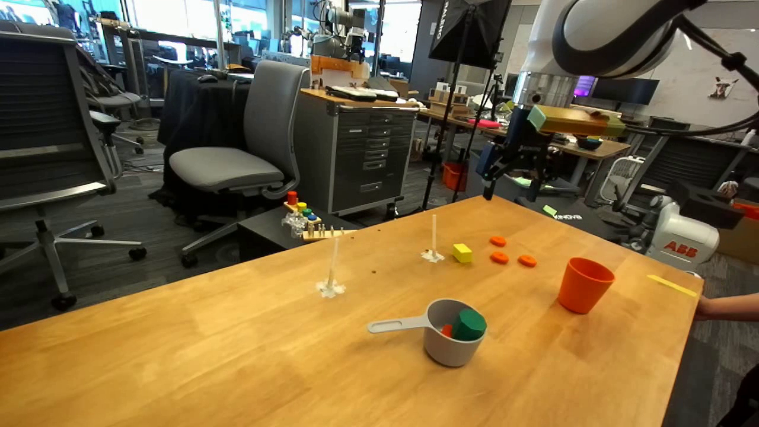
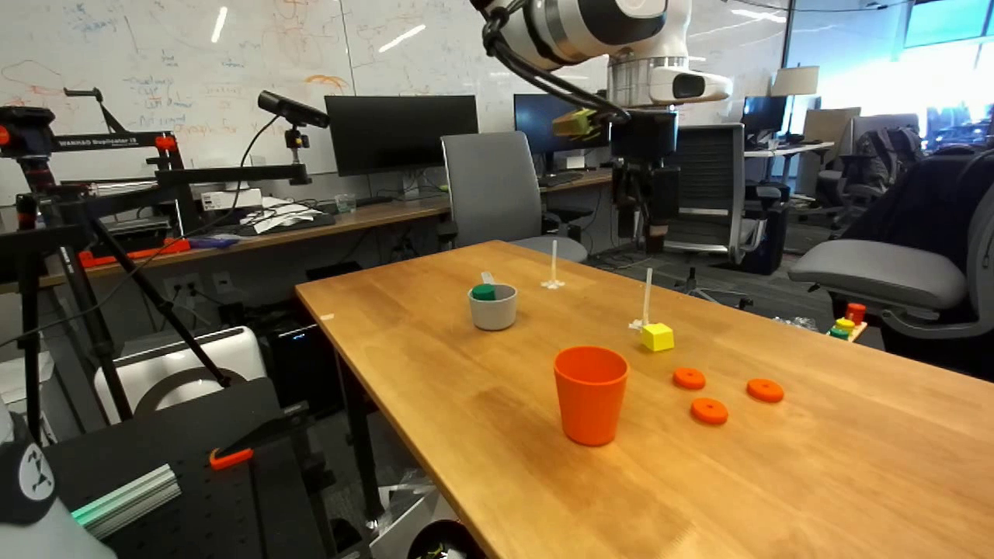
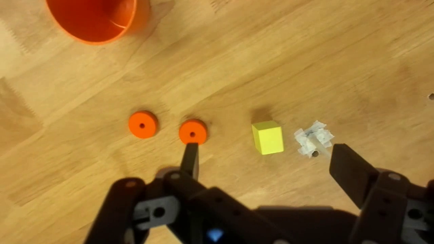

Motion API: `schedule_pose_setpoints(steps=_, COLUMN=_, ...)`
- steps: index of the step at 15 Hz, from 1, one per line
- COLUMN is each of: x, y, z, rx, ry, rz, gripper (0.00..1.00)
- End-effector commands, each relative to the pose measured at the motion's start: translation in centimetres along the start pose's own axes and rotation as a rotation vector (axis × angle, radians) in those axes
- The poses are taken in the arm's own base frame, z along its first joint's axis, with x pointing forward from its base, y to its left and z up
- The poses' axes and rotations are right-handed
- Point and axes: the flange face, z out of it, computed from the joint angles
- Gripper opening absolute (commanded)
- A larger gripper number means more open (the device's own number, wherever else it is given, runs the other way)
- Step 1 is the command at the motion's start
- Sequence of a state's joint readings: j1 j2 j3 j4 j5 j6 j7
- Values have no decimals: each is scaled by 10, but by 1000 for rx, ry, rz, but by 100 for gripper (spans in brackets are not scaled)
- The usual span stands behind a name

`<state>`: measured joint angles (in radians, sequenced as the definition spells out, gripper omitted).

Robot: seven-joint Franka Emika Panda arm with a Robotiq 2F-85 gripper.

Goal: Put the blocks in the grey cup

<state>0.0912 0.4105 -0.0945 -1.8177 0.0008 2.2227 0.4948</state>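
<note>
The grey cup stands upright on the table, its handle pointing left in an exterior view. It also shows in an exterior view. A green block and a small red-orange block are inside it. A yellow block lies on the table beside a thin upright stick; it shows in both exterior views. My gripper is open and empty, high above the table, with the yellow block between its fingers in the wrist view. The gripper also shows in both exterior views. The grey cup is out of the wrist view.
An orange-red cup stands upright on the table. Three flat orange discs lie near the yellow block, including this disc. Two thin sticks, a near one and a far one, rise from taped bases.
</note>
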Motion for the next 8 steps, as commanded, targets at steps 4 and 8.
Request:
schedule_pose_setpoints(steps=4, x=49, y=-39, z=62, rx=-54, ry=-54, rz=-20, gripper=100)
schedule_pose_setpoints(steps=8, x=42, y=-34, z=73, rx=-51, ry=-51, rz=-23, gripper=100)
